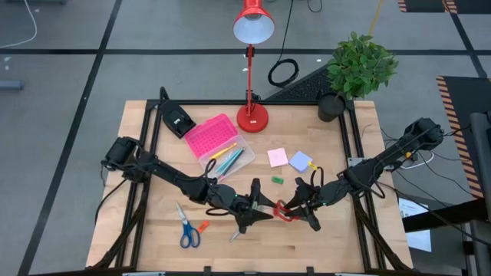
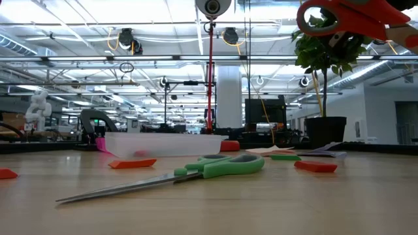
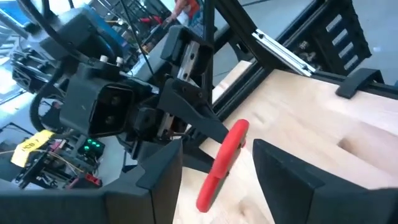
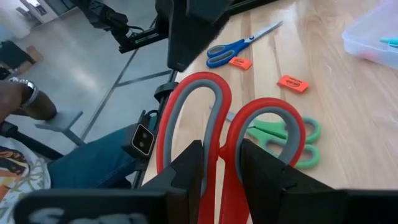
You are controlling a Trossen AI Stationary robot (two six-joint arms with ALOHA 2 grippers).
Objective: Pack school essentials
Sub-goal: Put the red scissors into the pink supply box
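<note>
**A:** Right wrist view: the right gripper has its jaws pinching the red-handled scissors just below the two loops, lifted clear of the wooden bench. What is the left arm doing?

**B:** The left gripper is close up against the same scissors, jaws spread on either side of the red handle, touching nothing as far as can be seen. It looks like a hand-over, or a re-grip, in mid-air.

**A:** And the rest?

**B:** The green-handled scissors lie flat on the bench below. The blue-handled scissors and a small orange eraser lie toward the left front. The clear plastic box with the pink lid sits further back, holding pens.

**A:** Next move?

**B:** Probably closing the left jaws squarely on the handle before the right lets go, then carrying the scissors to the box.
</note>
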